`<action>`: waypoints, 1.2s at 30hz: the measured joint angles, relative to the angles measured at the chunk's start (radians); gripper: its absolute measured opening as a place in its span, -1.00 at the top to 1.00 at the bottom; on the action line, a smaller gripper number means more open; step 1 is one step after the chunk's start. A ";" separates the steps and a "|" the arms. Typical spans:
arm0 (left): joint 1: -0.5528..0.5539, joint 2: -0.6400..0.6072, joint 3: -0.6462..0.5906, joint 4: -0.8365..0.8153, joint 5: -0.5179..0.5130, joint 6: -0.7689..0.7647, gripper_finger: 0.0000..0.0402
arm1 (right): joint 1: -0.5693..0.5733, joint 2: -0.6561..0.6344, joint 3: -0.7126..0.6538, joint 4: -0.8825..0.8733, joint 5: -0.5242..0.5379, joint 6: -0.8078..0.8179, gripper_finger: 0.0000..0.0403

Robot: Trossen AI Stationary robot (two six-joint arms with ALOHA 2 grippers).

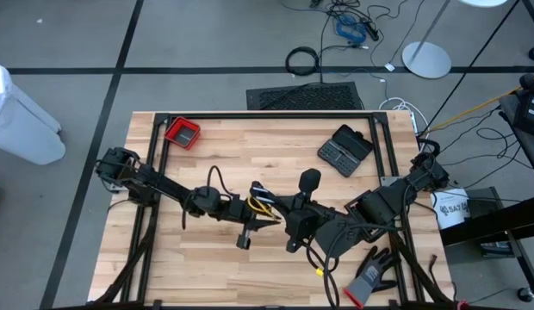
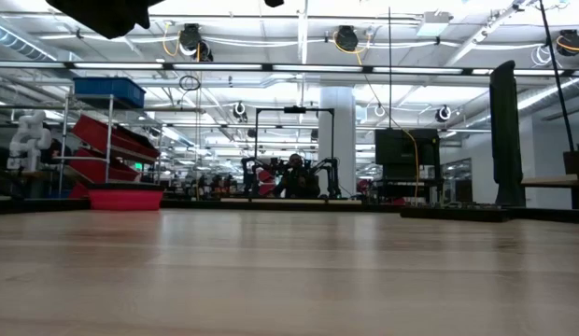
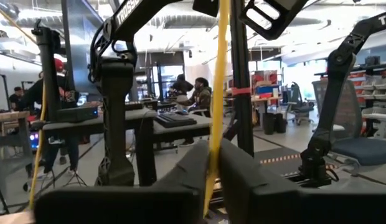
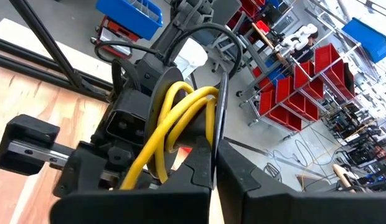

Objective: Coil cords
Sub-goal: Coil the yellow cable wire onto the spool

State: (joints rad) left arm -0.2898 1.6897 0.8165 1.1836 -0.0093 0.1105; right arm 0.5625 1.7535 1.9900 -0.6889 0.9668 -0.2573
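Both grippers meet above the middle of the table. The yellow cord (image 1: 263, 207) sits in loops between them, wound on a black spool. My left gripper (image 1: 253, 210) comes in from the table's left and is shut on a strand of the yellow cord (image 3: 213, 143). Facing it from the right, my right gripper (image 1: 282, 212) is shut on the spool's thin rim. In the low view neither the cord nor the fingertips show. My left gripper pinches a single strand of the yellow cord (image 3: 211, 163) between its two fingers. The fingers lie about level and cross the strand, which runs straight up out of the grip, clear of the table. My right gripper has the black spool's rim coming out from between its shut fingers (image 4: 199, 165). The loops arch toward the left gripper (image 4: 121, 127), held above the wood. The place of contact is hidden by the fingers.
A red tray (image 1: 183, 133) stands at the far left, and a black case (image 1: 344, 149) at the far right. A grey-black glove (image 1: 370, 277) lies near the front right edge. Black frame rails (image 1: 267, 115) border the table. Bare wood (image 1: 224, 267) lies in front of the arms.
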 joint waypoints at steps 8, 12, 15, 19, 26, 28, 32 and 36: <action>0.031 0.000 0.000 -0.006 -0.023 -0.001 0.96 | 0.002 0.000 0.000 -0.008 -0.004 0.028 1.00; 0.054 0.000 0.000 -0.044 -0.023 -0.045 0.97 | 0.006 0.000 0.000 -0.027 -0.005 0.055 1.00; 0.070 0.000 0.000 -0.077 -0.026 -0.051 0.98 | 0.011 0.000 0.000 -0.034 -0.005 0.068 1.00; 0.083 0.000 -0.009 -0.097 -0.027 -0.051 0.98 | 0.028 0.000 0.000 -0.060 -0.003 0.091 1.00; 0.118 -0.002 -0.021 -0.147 -0.048 -0.051 0.98 | 0.055 0.001 0.000 -0.133 0.009 0.169 1.00; 0.128 -0.002 -0.021 -0.169 -0.049 -0.051 0.98 | 0.061 0.001 0.000 -0.169 0.023 0.206 1.00; 0.143 -0.004 -0.021 -0.222 -0.059 -0.051 0.98 | 0.075 0.001 0.000 -0.271 0.059 0.305 1.00; 0.157 -0.011 -0.021 -0.269 -0.075 -0.051 0.98 | 0.081 0.001 0.000 -0.356 0.061 0.399 1.00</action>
State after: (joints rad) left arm -0.1326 1.6788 0.7956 0.9144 -0.0844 0.0594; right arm 0.6434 1.7542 1.9900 -1.0451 1.0275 0.1419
